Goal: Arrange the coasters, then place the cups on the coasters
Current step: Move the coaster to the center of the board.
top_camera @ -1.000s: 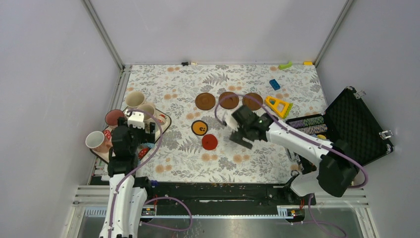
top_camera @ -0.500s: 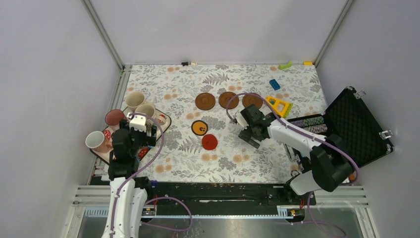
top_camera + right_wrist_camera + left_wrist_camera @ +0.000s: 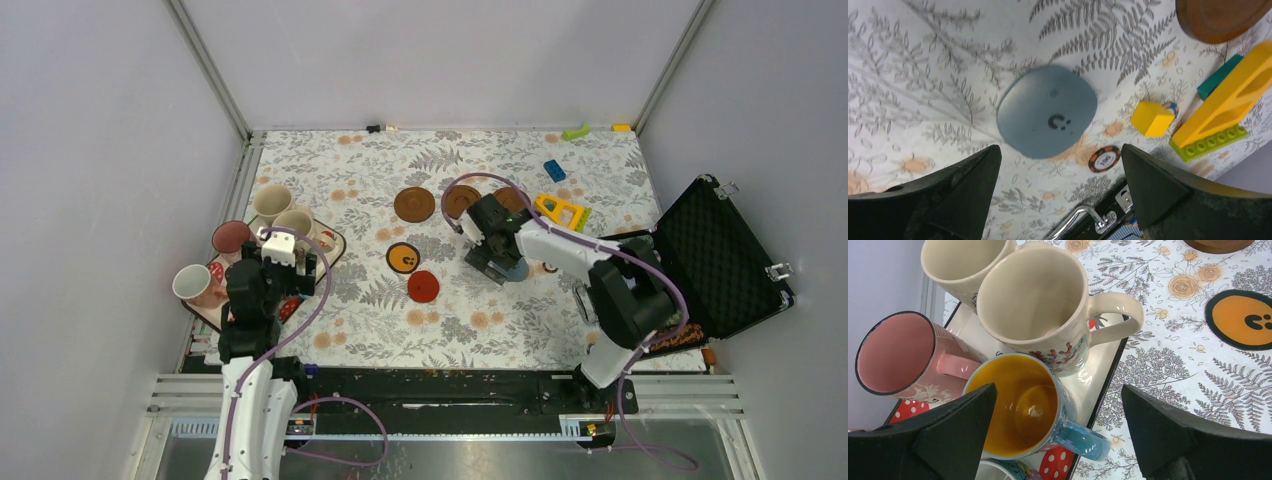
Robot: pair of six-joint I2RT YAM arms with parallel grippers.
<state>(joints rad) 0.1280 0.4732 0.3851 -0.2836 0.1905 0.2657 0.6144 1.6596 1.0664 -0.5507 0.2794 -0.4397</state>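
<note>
Two dark brown coasters (image 3: 414,204) (image 3: 461,200) lie mid-table, and a third (image 3: 1220,17) shows at the top of the right wrist view. The orange coaster (image 3: 403,258) and the red coaster (image 3: 423,286) lie nearer. My right gripper (image 3: 1058,195) is open, hovering just beside the grey-blue coaster (image 3: 1047,117) that lies flat on the cloth. My left gripper (image 3: 1058,435) is open above the blue cup with the yellow inside (image 3: 1018,405), its handle between the fingers. Two cream cups (image 3: 1033,295) (image 3: 958,257) and a pink cup (image 3: 895,352) stand behind it.
The cups stand on a strawberry tray (image 3: 1098,370) at the table's left edge, with one more cup (image 3: 192,283) beside it. A poker chip (image 3: 1104,159), a yellow block (image 3: 1151,118) and a yellow triangle piece (image 3: 1220,110) lie near the grey-blue coaster. An open black case (image 3: 725,255) stands at the right.
My right arm has come down, its wrist turning slightly, so the grey-blue coaster now shows beside it. The left arm has barely moved. Both grippers stay open.
</note>
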